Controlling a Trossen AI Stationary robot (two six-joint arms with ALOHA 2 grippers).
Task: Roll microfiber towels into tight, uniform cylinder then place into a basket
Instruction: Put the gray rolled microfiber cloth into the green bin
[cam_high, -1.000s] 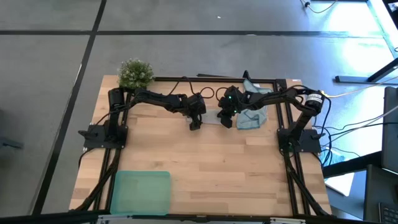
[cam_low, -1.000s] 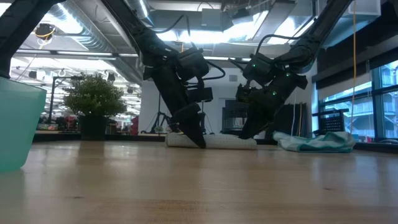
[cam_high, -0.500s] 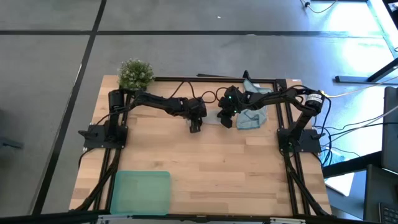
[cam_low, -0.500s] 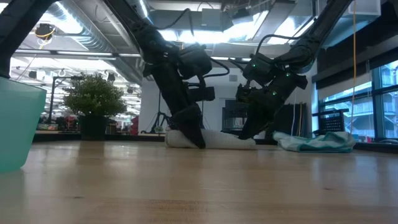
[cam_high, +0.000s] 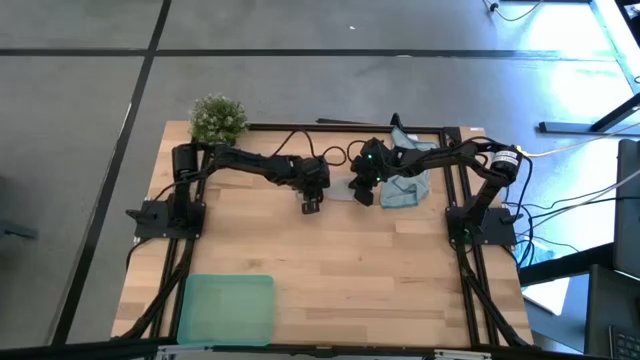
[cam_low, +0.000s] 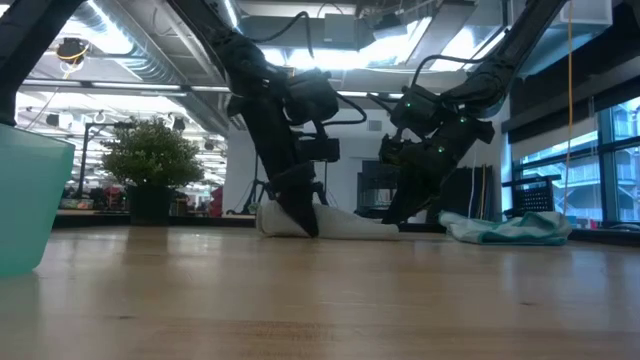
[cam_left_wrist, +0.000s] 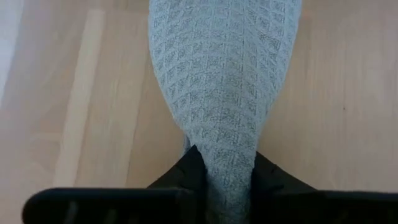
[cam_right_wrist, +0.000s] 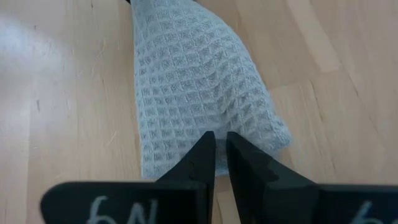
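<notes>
The pale grey towel (cam_high: 338, 191) lies rolled on the table at the far middle, thick at its left end and thin at its right end in the low view (cam_low: 345, 225). My left gripper (cam_high: 311, 205) is shut on its left end. My right gripper (cam_high: 364, 196) is shut at its right end. The light blue towel (cam_high: 405, 187) lies crumpled on the table just right of my right gripper. The mint-green basket (cam_high: 226, 308) stands at the near left, and its wall shows in the low view (cam_low: 25, 200). My left gripper pinches the grey towel's left end (cam_left_wrist: 227, 168) between its two fingers, slanting down from above and along the roll. The cloth is bunched narrow between the fingers (cam_left_wrist: 186, 174) and widens beyond them, resting on the table. My right gripper has its fingertips (cam_right_wrist: 205, 152) on the towel's right end (cam_right_wrist: 186, 149), slanting down from above. The fingers are almost closed. Whether cloth lies between them, I cannot tell. That end lies flat on the table.
A small potted plant (cam_high: 218, 118) stands at the far left corner. Black frame rails run along the table's left, right and far sides. Bare wood (cam_high: 340, 270) lies between the towels and the near edge.
My left gripper has gone a little toward the table's near edge with the grey towel's left end. The towel, an even roll before, now stands thicker at that end and tapers flat toward my right gripper, which has kept still.
</notes>
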